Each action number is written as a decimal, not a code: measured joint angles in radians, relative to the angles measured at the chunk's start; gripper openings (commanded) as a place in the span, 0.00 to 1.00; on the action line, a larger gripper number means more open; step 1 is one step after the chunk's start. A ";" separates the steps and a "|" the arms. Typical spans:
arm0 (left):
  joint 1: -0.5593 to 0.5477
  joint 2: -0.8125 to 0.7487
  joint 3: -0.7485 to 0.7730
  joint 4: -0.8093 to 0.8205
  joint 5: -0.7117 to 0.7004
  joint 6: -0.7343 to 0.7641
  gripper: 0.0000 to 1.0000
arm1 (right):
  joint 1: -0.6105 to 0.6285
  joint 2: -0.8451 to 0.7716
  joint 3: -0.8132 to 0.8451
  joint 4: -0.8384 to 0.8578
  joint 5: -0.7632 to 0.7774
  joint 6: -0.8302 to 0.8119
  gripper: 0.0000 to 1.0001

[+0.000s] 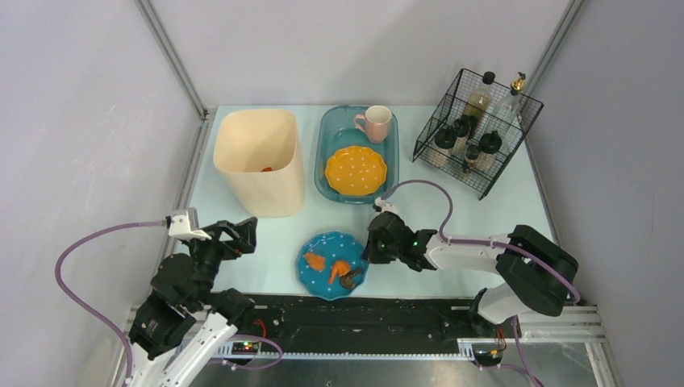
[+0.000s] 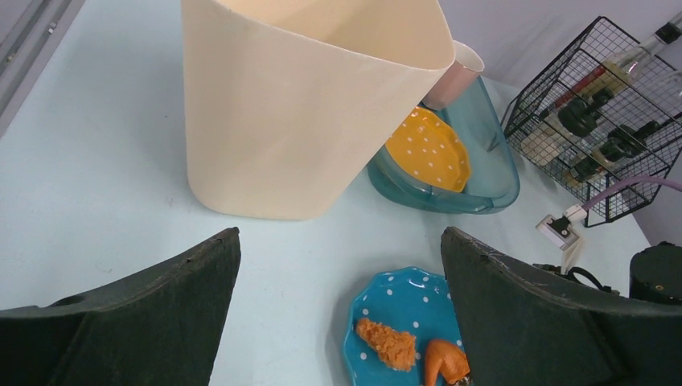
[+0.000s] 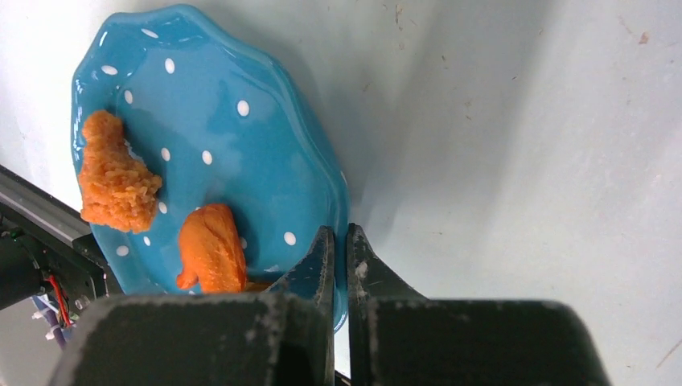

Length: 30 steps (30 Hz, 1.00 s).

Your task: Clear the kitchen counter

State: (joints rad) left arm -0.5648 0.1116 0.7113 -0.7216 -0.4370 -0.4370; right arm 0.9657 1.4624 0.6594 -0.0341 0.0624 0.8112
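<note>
Surface: pale blue, mid frame. Blue plate w/ fried bits, lower centre, just left of R hand; R hand closed, pinching plate's right rim. L hand lower left, wide open, empty, farther off. Bin upper left

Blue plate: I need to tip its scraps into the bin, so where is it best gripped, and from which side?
Pinch the blue plate by its thin upturned rim on the right side, coming in low from the right: it lies flat, and the fried pieces leave that stretch bare. The right gripper is shut there.
</note>
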 measured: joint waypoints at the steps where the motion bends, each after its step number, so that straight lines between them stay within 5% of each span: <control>1: 0.000 0.000 0.000 0.000 0.000 0.000 0.99 | 0.003 0.006 -0.005 0.010 0.003 0.006 0.00; 10: -0.002 0.010 0.000 0.000 0.003 0.000 0.98 | 0.027 0.040 -0.016 0.066 0.026 0.035 0.00; 19: -0.002 0.013 0.000 0.000 0.004 0.000 0.98 | 0.032 0.043 -0.016 0.076 0.029 0.039 0.33; 30: -0.003 0.026 0.000 0.000 0.014 0.000 0.98 | 0.034 0.068 -0.014 0.116 0.015 0.031 0.38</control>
State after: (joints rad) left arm -0.5674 0.1375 0.7113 -0.7216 -0.4232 -0.4370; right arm 0.9997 1.5307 0.6449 0.0822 0.0776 0.8417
